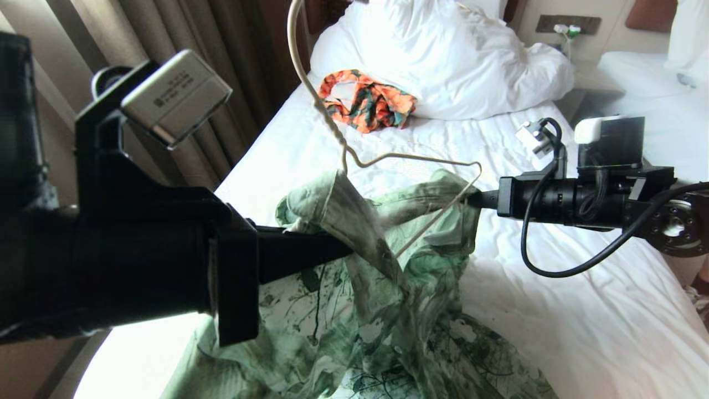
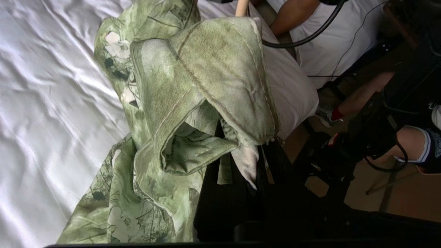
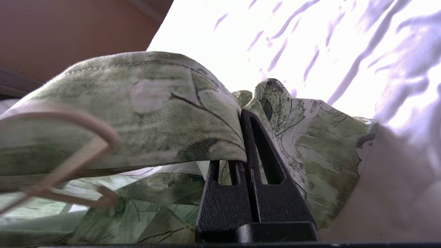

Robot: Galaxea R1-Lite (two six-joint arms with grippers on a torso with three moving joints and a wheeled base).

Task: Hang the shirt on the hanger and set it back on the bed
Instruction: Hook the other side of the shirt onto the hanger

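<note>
The light green leafy shirt (image 1: pixel 382 288) lies bunched on the bed (image 1: pixel 565 299), with its collar end lifted. My left gripper (image 1: pixel 344 250) reaches in from the left and is shut on the collar fabric (image 2: pixel 213 79), which drapes over its black fingers (image 2: pixel 225 179). My right gripper (image 1: pixel 475 198) comes from the right, shut on the shirt's edge (image 3: pixel 155 113) beside the hanger's right corner. The cream wire hanger (image 1: pixel 415 159) stands above the shirt, its hook rising out of the top of the head view. In the right wrist view the hanger (image 3: pixel 69 162) shows blurred next to the black fingers (image 3: pixel 262 193).
An orange-and-green patterned garment (image 1: pixel 368 105) lies near the white pillows (image 1: pixel 443 55). Brown curtains (image 1: pixel 183 39) hang left of the bed. A second white bed (image 1: pixel 664 105) stands at right. A seated person's arm and legs (image 2: pixel 410 143) are beside the bed.
</note>
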